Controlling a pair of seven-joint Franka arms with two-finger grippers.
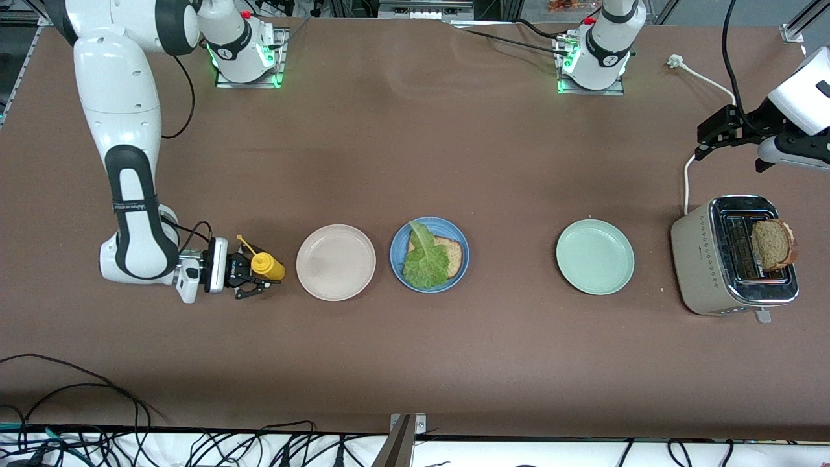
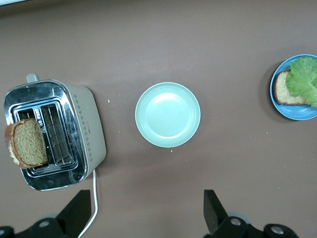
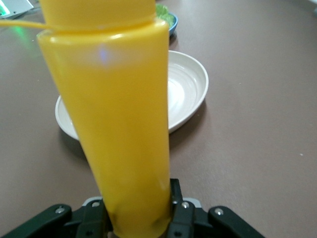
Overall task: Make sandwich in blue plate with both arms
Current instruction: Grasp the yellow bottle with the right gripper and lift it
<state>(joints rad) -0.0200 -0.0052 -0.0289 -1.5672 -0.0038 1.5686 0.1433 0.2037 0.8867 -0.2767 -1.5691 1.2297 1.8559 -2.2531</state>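
The blue plate (image 1: 456,232) lies mid-table with one brown bread slice (image 1: 452,253) and a green lettuce leaf (image 1: 425,261) on top of it. A second bread slice (image 1: 773,244) stands in a slot of the toaster (image 1: 703,259). My left gripper (image 1: 703,139) hangs open and empty over the table beside the toaster; its wrist view shows its gripper (image 2: 146,213), the toaster (image 2: 84,124), the slice (image 2: 27,141) and the blue plate (image 2: 297,111). My right gripper (image 1: 256,274) is shut on a yellow squeeze bottle (image 1: 267,265), which fills the right wrist view (image 3: 124,124).
A beige-white plate (image 1: 335,262) lies between the bottle and the blue plate. A pale green plate (image 1: 594,256) lies between the blue plate and the toaster. The toaster's white cord (image 1: 686,175) runs toward the left arm's base. Black cables hang at the table edge nearest the camera.
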